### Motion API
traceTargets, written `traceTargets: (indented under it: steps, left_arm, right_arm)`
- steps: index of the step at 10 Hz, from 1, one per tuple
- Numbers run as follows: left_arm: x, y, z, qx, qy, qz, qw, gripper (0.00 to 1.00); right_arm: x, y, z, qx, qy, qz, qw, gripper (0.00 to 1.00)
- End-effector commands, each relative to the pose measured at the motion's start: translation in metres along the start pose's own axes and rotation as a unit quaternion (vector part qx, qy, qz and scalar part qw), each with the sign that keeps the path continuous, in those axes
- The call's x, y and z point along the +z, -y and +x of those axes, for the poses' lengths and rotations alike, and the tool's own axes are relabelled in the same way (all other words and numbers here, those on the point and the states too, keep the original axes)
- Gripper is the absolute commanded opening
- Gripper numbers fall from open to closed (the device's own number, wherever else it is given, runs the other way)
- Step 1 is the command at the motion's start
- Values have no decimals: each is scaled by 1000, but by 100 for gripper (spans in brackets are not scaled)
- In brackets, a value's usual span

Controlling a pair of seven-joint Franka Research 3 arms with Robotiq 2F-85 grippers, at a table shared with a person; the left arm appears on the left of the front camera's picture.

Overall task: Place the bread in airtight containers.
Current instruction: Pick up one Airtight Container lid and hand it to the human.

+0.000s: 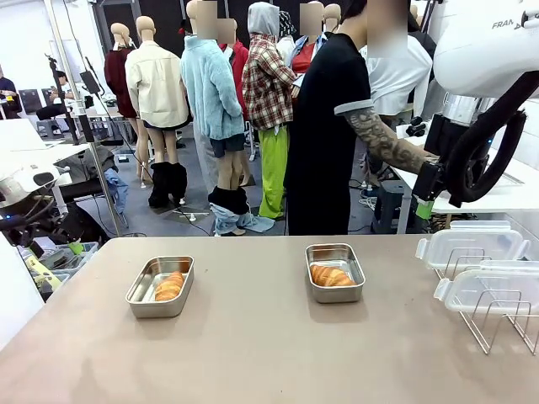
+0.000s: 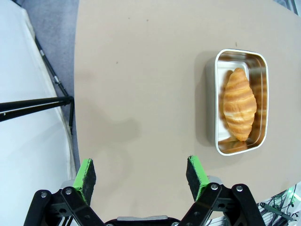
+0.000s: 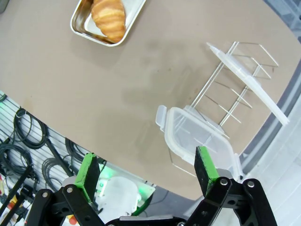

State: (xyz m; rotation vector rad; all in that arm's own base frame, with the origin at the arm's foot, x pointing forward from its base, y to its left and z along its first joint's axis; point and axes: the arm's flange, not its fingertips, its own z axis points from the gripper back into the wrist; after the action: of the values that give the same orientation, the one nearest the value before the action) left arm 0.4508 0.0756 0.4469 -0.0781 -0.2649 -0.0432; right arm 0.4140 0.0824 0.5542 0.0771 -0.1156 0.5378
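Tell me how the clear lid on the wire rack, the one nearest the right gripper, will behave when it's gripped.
The clear lid looks like thin plastic, so it is probably light and somewhat flexible, and may bow under a firm pinch. Its glossy surface could slip in a grip. It seems to only rest against the thin wire rack, so a nudge might tip it or slide it off.

On the table there's a left tin and a right tin, well apart, with the right one a bit farther back. Each has a croissant lying in it: left croissant, right croissant. The wire rack is off at the right edge with two lids leaning on it, far lid behind near lid. A person stands at the far side, behind the right tin.
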Motion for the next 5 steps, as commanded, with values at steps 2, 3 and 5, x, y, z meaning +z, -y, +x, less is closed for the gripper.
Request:
traceTargets:
  steps: [2,3,5]
  left_arm:
    - [1,0,-2,6,1,7,1000,100]
    - [1,0,-2,6,1,7,1000,100]
    - [1,0,-2,6,1,7,1000,100]
  right_arm:
    - [1,0,3,-8,-1,-8,1000,100]
    - [1,0,3,-8,-1,-8,1000,100]
    - [1,0,3,-8,-1,-8,1000,100]
